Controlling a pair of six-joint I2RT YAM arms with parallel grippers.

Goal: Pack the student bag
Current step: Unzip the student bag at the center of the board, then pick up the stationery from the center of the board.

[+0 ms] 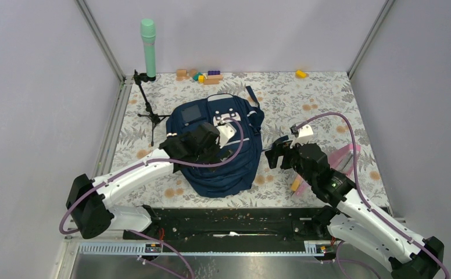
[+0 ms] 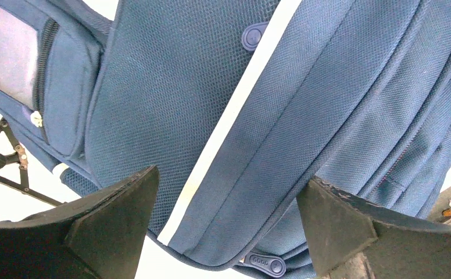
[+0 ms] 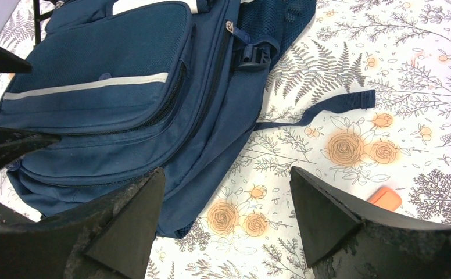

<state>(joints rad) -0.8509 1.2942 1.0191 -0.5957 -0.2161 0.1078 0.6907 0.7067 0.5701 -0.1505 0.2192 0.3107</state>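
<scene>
**Student bag lies flat as both arms hover.** The navy-blue, coarse-woven fabric student bag lies flat on the fern-and-rose printed tabletop, left of centre, with its carry handle toward the far wall.

My left end effector hangs over the bag's front. Its two black, wedge-shaped fingers are spread wide, and I cannot tell whether they touch the fabric. Below them a flat grey-white reflective stripe crosses the pebbled weave. A small rounded navy rubber tab sits beside the stripe, and a zipped pocket with a smooth grey window lies off to one side.

My right end effector is over the tabletop just beside the bag's right flank, its matte, scuffed black fingers also wide apart and holding nothing. From that view the padded front pocket shows a pale stripe and a curved zip. A dark plastic buckle sits at the bag's side, and a loose navy webbing strap lies flat on the print. A rounded orange piece shows beside one finger.

Small wooden blocks and a yellow block sit at the far edge. A mint-green cylinder stands on a thin black tripod near the far left corner. A pink translucent item lies by my right arm.
</scene>
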